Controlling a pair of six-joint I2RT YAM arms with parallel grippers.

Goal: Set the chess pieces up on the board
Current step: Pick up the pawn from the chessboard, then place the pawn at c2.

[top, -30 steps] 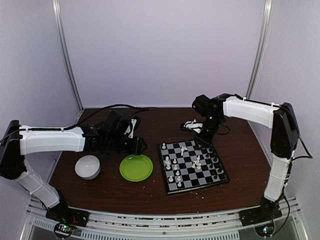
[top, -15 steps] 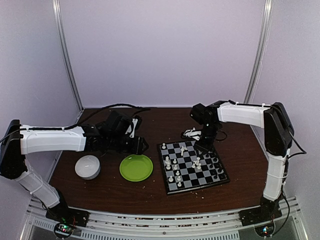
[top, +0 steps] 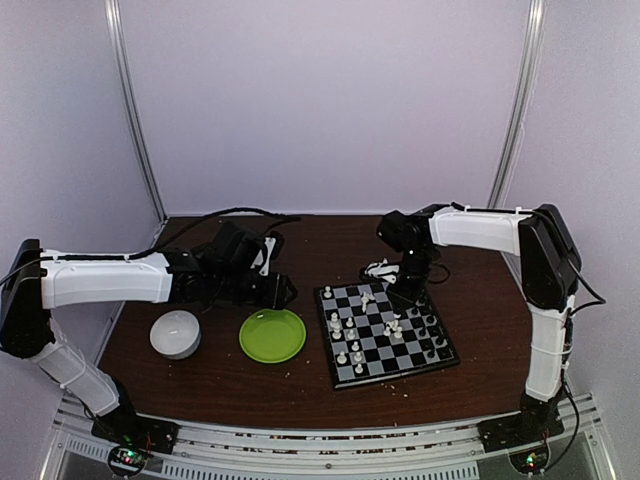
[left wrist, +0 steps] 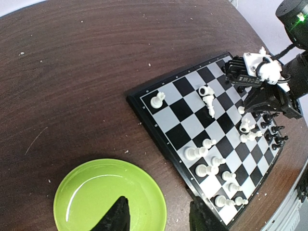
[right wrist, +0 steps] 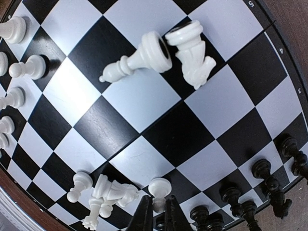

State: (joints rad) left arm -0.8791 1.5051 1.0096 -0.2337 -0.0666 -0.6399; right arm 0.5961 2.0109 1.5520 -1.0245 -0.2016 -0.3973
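Right claw (right wrist: pixel 158 216) nearer — piece (right wrist: pixel 137 58) flat, leftward

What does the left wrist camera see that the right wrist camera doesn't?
Only the left wrist camera shows the green plate and the right arm reaching over the board. Only the right wrist camera shows the tiny numbers printed on the board's rim, because it is so close. Both show the board, two fallen white pieces and the black pieces along one edge.
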